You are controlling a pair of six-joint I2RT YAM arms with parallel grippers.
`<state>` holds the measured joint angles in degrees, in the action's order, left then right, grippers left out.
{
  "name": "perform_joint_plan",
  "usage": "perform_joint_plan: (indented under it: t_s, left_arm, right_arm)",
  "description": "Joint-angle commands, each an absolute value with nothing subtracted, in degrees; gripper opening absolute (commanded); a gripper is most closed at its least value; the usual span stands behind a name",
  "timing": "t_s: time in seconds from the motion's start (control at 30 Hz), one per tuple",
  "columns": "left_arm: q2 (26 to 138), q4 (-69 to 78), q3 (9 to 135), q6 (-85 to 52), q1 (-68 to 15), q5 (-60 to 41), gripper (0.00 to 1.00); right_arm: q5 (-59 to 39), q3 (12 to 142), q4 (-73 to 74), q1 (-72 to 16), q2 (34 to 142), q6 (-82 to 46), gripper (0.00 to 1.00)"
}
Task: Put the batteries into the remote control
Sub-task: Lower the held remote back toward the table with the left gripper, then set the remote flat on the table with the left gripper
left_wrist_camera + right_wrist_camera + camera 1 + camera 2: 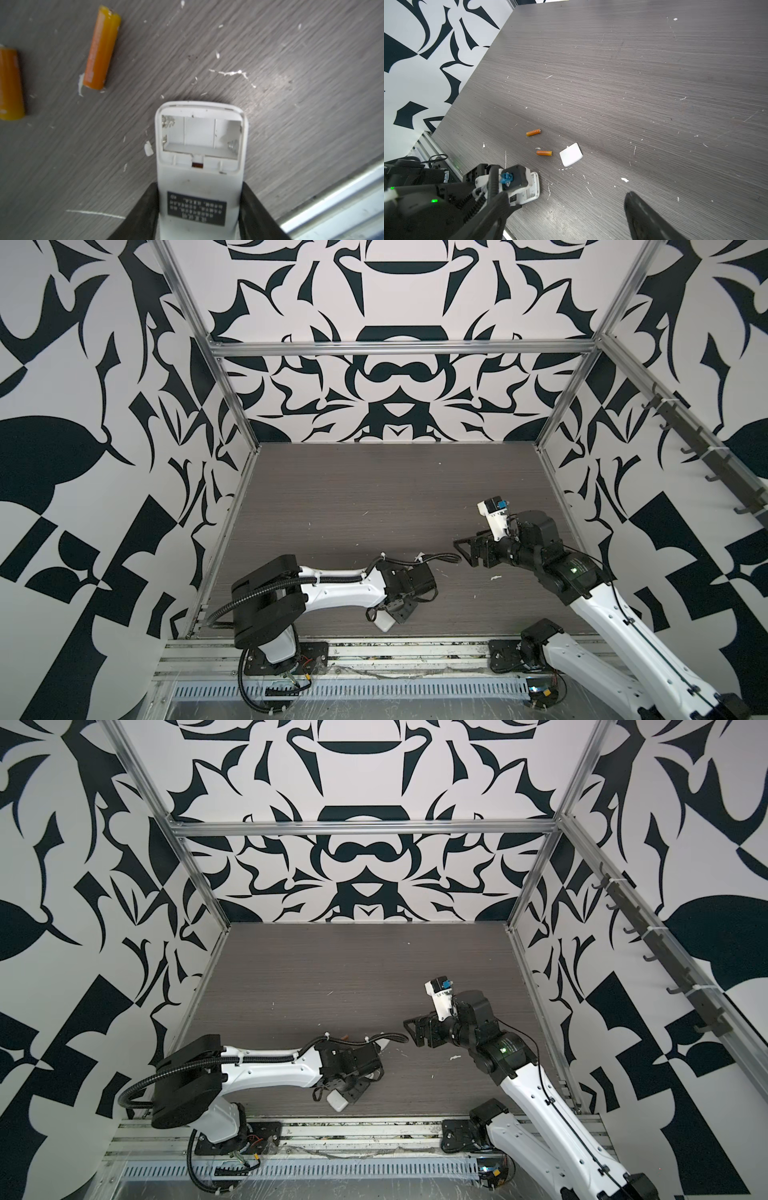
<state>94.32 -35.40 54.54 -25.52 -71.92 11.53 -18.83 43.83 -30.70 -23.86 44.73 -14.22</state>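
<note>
Near the front edge of the dark grey wood-grain table [633, 72], the left gripper [199, 207] has its black fingers [143, 212] clamped on the sides of the white oblong remote control [199, 178], back side up with its dark label showing. Its battery bay lies open and empty, with coil springs visible at the ends. In both top views only a white corner of the handset [384, 621] peeks out from under the left wrist.

The 2 slim orange batteries with pale metal ends [533, 132] [544, 153] lie loose on the table just beyond the open end of the remote, near each other but not touching. A small white rounded plastic cover [571, 154], probably the bay's lid, rests just beside the nearer battery.

The right gripper [571, 207] hangs above the table with its jaws spread wide and nothing between them, well apart from the batteries.

Judging from this, picking up the 1st battery is the step at hand. The risks: a round cell can roll away if a finger nudges it, the lid sits close enough to be pinched along with the nearer battery, and the cell could be seated the wrong way round against the springs. From the right wrist view I cannot tell for sure which end is which on either battery.
</note>
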Motion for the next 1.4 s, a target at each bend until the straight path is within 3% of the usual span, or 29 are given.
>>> perform_joint_plan:
  t_s: [0.0,0.13,0.37,0.57,0.73,1.0,1.37]
  left_arm:
    - [95.7,-39.9,56.1,-21.9,-72.4,14.4,0.51]
    - [96.9,-40.6,56.9,-20.8,-72.7,15.3,0.58]
    - [94.3,-38.9,55.8,-25.0,-72.7,13.8,0.94]
    - [82.5,-34.0,50.5,-38.6,-73.2,10.4,0.94]
    - [77.2,-26.3,45.0,-48.5,-78.5,8.3,0.92]
    - [78.7,-16.9,41.1,-53.3,-81.8,4.1,0.92]
    - [82.5,-17.4,39.2,-54.7,-80.5,2.1,0.91]
  right_arm:
    - [-20.1,45.2,-30.2,-22.7,44.4,-12.3,0.90]
    - [-21.0,45.2,-30.3,-21.4,44.2,-11.8,0.89]
    - [-21.8,45.0,-29.6,-20.9,43.8,-12.2,0.89]
    - [-22.2,45.2,-29.8,-20.9,43.6,-12.2,0.88]
    - [-22.8,44.5,-28.9,-20.8,44.5,-12.4,0.89]
    - [-22.7,44.4,-28.0,-20.7,45.9,-12.5,0.98]
    - [-21.7,44.9,-28.9,-20.5,45.7,-12.0,0.99]
